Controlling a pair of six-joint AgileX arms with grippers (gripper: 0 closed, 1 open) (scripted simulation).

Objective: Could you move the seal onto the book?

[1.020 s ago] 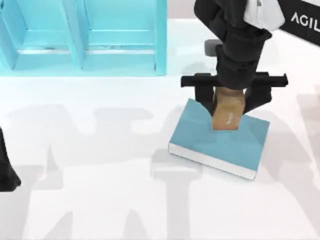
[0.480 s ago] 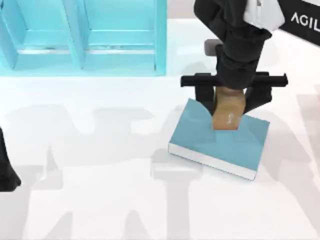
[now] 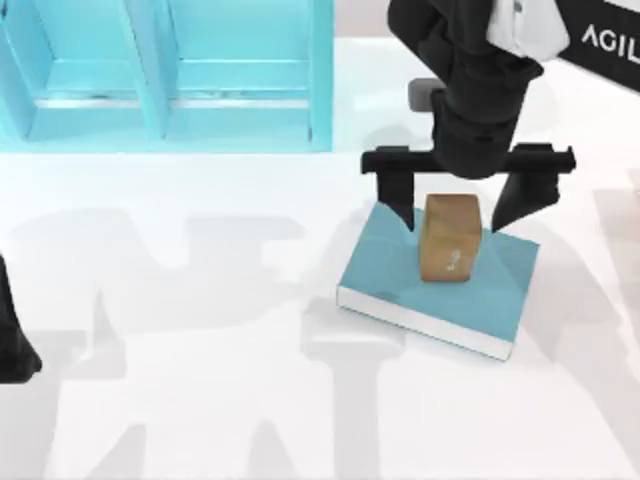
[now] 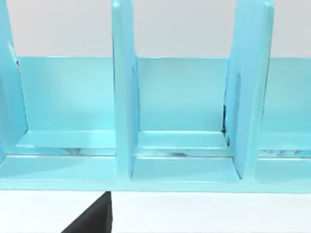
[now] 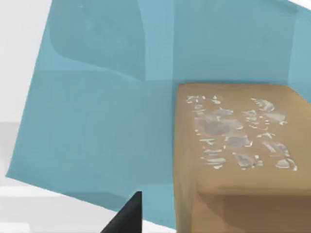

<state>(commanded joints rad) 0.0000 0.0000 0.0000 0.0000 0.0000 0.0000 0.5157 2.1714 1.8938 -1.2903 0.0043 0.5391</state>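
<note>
**A:** From the top view, where's the stamp thing sitting now?

**B:** The small tan-brown boxy seal [image 3: 449,238] stands upright on the flat teal-blue book with white page edges [image 3: 390,265], toward the cover's far edge. The right claw [image 3: 463,208] is spread wide, one finger on each side of the block with a visible gap, so it's released, not grasping. The seal lies straight under the claw, between the fingers, its long axis vertical. I'd guess the next move is a straight lift up, since a sideways drift could clip it.

**A:** And the other arm?

**B:** The left arm [image 3: 12,340] is parked at the white bench's [image 3: 200,400] left edge, well apart from everything. Can't tell its claw state. Its wrist view faces the glossy light-blue shelf unit [image 4: 184,111] with upright dividers.

**A:** Right wrist view?

**B:** Close-up. The seal's top face [image 5: 238,136] looks matte, woody brown, with flaky white marks and softly rounded edges. The book cover [image 5: 107,97] is smooth and plain, lying skewed on the bench. A dark fingertip [image 5: 127,217] pokes in just beside the block, not touching.

**A:** So done?

**B:** Looks placed to me.
</note>
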